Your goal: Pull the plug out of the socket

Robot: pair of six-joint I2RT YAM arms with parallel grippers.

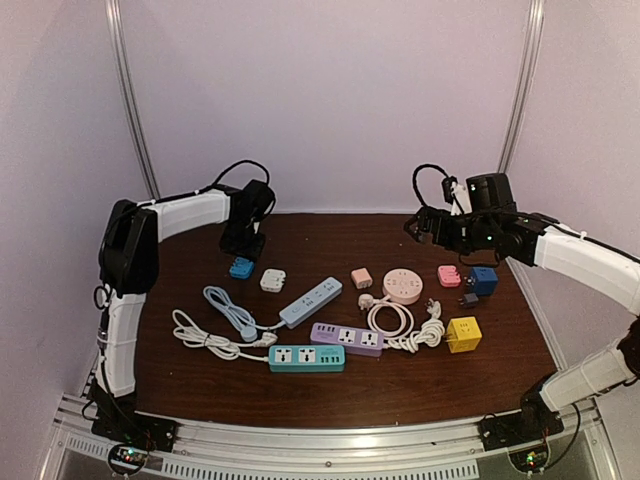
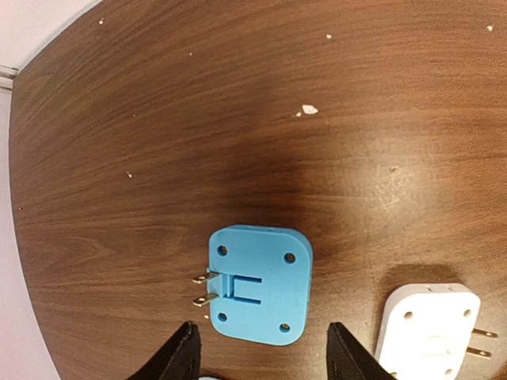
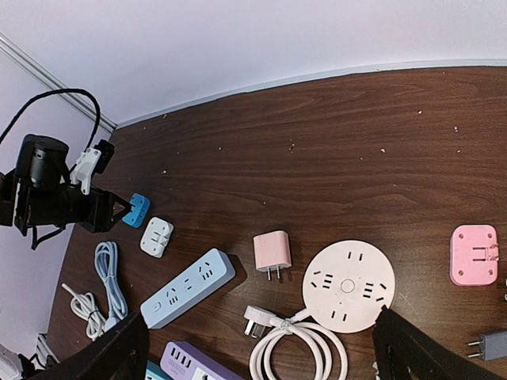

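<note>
at the far left of the table (image 1: 350,235) my left gripper (image 2: 261,326) hovers parted above the blue adapter (image 2: 260,285), bare wood beyond; my right gripper (image 3: 261,317) hangs wide open.

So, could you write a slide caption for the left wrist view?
Open left gripper poised over a blue adapter lying on the brown table.

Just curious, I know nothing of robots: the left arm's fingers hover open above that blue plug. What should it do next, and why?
Probably lift the left gripper straight up. The blue plug lies flat on the table, prongs bare, in no socket, and the open fingers do not touch it.
</note>
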